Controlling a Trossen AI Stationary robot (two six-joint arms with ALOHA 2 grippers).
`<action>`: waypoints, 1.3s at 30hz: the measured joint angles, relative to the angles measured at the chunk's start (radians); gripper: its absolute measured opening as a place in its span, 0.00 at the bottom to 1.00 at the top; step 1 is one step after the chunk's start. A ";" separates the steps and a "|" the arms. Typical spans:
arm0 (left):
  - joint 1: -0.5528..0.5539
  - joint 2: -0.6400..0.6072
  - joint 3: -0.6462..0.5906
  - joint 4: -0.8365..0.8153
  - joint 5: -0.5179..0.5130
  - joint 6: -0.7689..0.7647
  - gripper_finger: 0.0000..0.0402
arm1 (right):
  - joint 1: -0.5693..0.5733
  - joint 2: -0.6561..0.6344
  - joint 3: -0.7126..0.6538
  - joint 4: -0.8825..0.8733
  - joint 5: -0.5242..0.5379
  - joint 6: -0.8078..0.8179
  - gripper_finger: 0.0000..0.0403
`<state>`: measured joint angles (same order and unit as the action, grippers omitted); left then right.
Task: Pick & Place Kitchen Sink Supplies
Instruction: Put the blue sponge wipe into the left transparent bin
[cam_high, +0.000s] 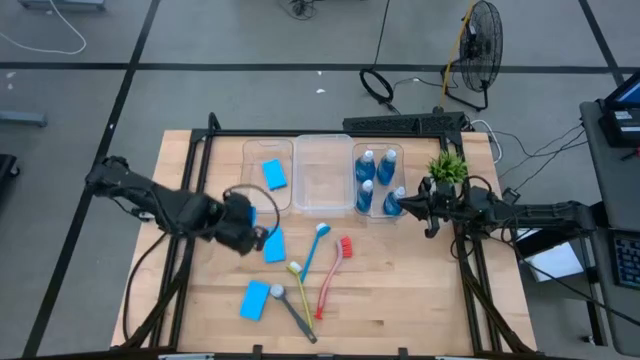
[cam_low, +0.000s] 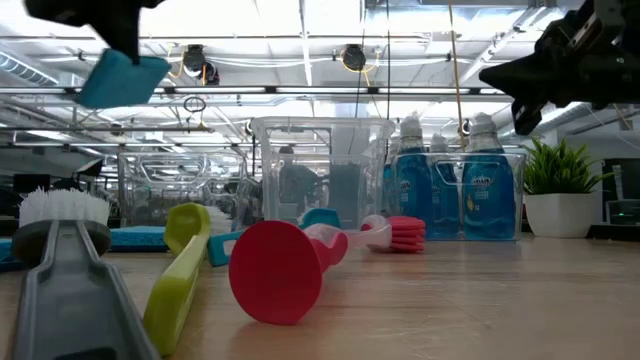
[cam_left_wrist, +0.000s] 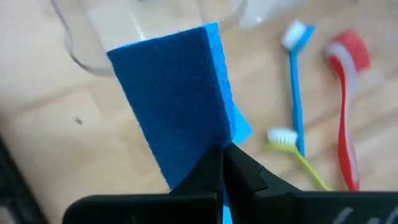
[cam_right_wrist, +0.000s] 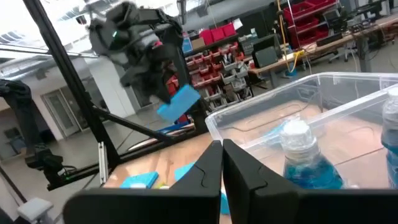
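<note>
On the table (cam_high: 400, 300), three clear bins (cam_high: 322, 175) sit in a row; the left end effector (cam_left_wrist: 222, 163) grips a blue sponge (cam_left_wrist: 174, 99) above the table; the right end effector (cam_right_wrist: 222, 163) hovers closed, empty, beside the bottles (cam_high: 378, 180)

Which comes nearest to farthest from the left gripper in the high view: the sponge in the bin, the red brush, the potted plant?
Measured from the left gripper, which holds a sponge:
1. Sponge in the bin, just behind it in the left compartment.
2. Red brush, mid-table towards the right arm.
3. Potted plant, far right, beside the right gripper.
</note>
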<state>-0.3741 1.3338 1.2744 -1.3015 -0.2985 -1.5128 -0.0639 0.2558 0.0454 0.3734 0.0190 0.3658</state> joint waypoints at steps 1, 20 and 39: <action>0.031 0.000 0.020 -0.022 0.000 0.023 0.00 | 0.000 0.000 0.000 0.000 0.001 -0.008 0.00; 0.668 0.036 0.093 0.122 0.026 0.690 0.00 | 0.000 0.000 0.035 -0.006 -0.022 -0.039 0.00; 0.837 0.287 0.093 0.201 0.186 0.771 0.00 | 0.000 0.000 0.040 -0.012 -0.020 0.011 0.00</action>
<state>0.4625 1.6205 1.3670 -1.1009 -0.1123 -0.7418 -0.0635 0.2554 0.0857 0.3614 -0.0013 0.3771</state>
